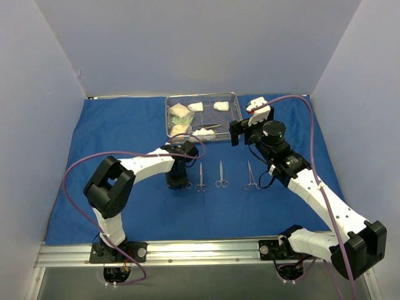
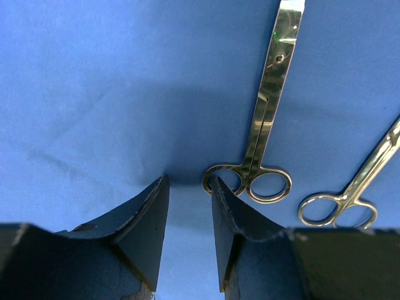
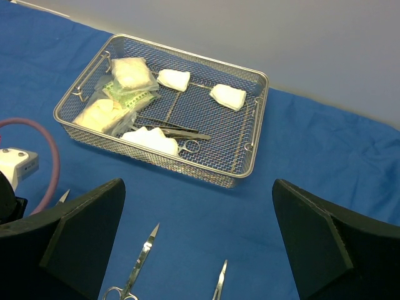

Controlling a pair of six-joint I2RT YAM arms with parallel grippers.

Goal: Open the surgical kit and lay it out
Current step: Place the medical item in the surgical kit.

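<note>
The blue drape lies spread over the table. At the back stands the wire-mesh tray with white gauze pads, clear packets and thin steel instruments inside. Four scissor-like instruments lie in a row on the drape. My left gripper points down at the drape, open, with only cloth between its fingers; its right fingertip is at a finger ring of the leftmost scissors. My right gripper hovers wide open, short of the tray's near rim.
Grey walls close in the back and both sides. A purple cable loops over the left of the drape, another runs along the right arm. A metal rail marks the near edge.
</note>
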